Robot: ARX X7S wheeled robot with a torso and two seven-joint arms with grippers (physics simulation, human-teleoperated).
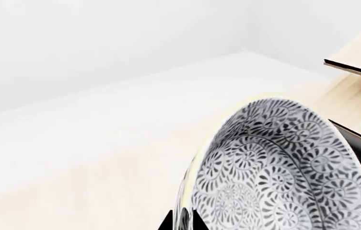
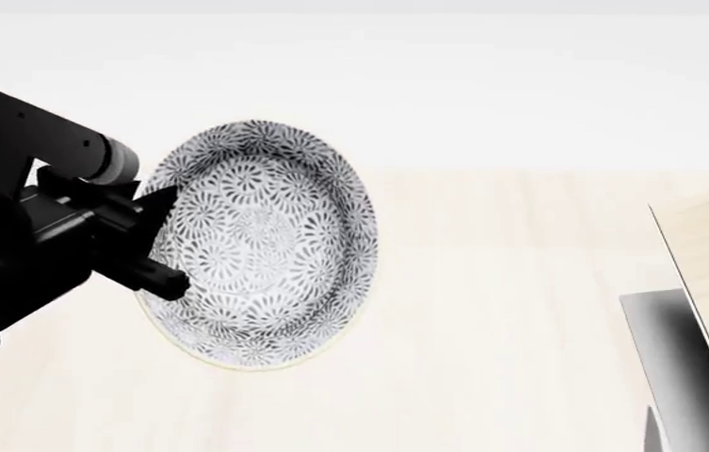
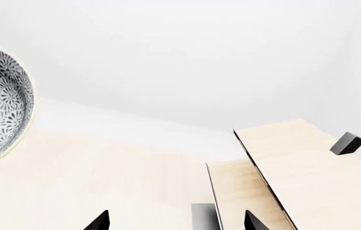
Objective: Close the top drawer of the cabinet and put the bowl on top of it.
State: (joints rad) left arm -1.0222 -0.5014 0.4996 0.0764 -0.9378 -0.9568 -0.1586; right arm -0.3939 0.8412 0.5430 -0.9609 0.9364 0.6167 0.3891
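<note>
Bowl [image 2: 260, 240] held tilted up in the air, rim pinched by left gripper [image 2: 163, 240]. Cabinet barely visible, orange sliver left of the bowl; drawer state can't tell. Placing still left. Right gripper [image 3: 177, 221] spread open, empty, near plywood structure [image 3: 295, 163].

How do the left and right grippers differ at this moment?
The left gripper is clamped on the rim of the bowl, which stands tilted on edge; the right gripper holds nothing. The left gripper's fingers sit close together on the rim, while the right gripper's fingertips are spread wide apart. Both have black, pointed fingers.
</note>
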